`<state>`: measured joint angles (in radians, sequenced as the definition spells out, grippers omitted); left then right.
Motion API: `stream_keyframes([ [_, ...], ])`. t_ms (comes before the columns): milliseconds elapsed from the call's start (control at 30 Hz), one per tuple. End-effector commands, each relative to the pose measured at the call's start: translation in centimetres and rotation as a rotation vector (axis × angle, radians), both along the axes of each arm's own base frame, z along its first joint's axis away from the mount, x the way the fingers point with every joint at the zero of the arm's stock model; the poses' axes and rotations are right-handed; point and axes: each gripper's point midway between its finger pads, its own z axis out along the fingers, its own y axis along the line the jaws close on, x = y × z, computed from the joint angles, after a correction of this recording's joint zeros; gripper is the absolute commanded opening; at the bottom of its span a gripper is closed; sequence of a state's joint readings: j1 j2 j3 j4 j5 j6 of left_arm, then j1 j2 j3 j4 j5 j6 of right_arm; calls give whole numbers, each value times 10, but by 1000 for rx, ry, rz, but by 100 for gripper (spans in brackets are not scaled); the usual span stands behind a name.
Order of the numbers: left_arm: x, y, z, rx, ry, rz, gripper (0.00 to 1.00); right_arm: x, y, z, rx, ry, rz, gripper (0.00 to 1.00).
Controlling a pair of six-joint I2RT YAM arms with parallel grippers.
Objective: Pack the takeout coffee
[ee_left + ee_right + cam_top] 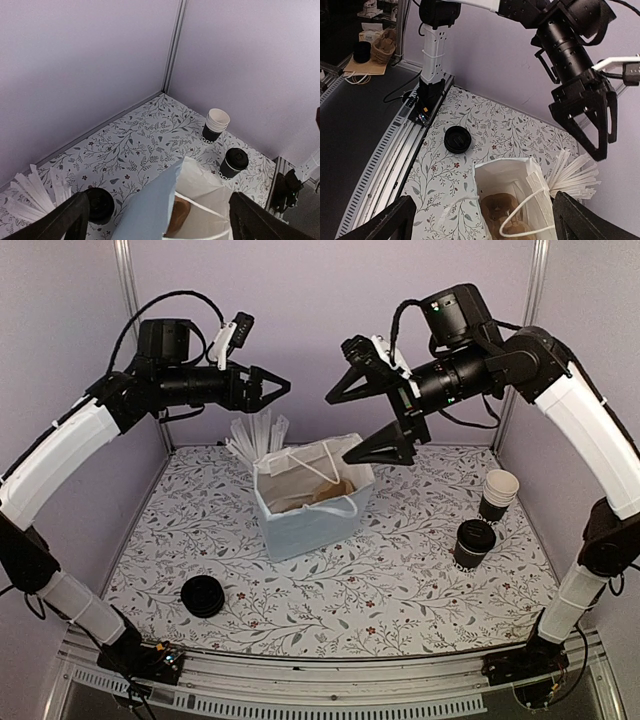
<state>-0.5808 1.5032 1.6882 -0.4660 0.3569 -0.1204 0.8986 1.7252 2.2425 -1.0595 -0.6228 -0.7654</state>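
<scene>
White paper bag [312, 502] stands open-mouthed mid-table [400, 590], upright, rope handles flopped over the rim. Inside it: something brown and cardboard-like lying low, shape not clear; no cup in there. Takeout coffee [474, 543] stands on the table to the right of the bag, well apart from it, upright with its black lid on. Just behind the coffee, farther from the arm bases, is a stack of unlidded black cups [498, 495], cream insides showing at the top. A bundle of white wrapped straws [255, 435] fans out at the bag's back-left corner, touching or just beside it; what holds them cannot be told. A low pile of black lids [203, 596] sits left of the bag and nearer the arm bases, well apart. Left gripper [275, 390] hangs high above and left of the bag, jaws spread wide, nothing between them. Right gripper [335, 430] hangs above the bag's right side, jaws likewise wide apart and empty.
</scene>
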Motion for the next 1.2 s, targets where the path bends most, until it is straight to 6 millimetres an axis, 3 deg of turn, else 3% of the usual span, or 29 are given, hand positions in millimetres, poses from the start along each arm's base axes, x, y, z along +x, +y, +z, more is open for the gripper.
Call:
stream_keyframes([
  [0, -25, 35, 61, -71, -154, 97, 100, -24, -56, 34, 61, 0, 41, 99],
  [133, -27, 50, 47, -6, -144, 154, 100, -6, -62, 20, 30, -6, -38, 99],
  [267, -22, 57, 9, 90, -70, 191, 97, 1, -61, 2, 5, 23, -55, 99],
  [433, 2, 75, -46, 245, 82, 324, 87, 6, -59, -13, -20, 43, -65, 99],
  [600, 24, 71, -85, 291, 239, 313, 73, 9, -56, -22, -28, 59, -66, 99],
  [867, 60, 83, -110, 319, 309, 315, 63, 12, -61, -39, -62, 62, -101, 99],
  [1033, 60, 68, -128, 344, 340, 197, 58, 23, -69, -44, -68, 54, -161, 99],
  [1167, 57, 59, -137, 340, 360, 142, 52, 44, -83, -51, -65, 79, -222, 99],
])
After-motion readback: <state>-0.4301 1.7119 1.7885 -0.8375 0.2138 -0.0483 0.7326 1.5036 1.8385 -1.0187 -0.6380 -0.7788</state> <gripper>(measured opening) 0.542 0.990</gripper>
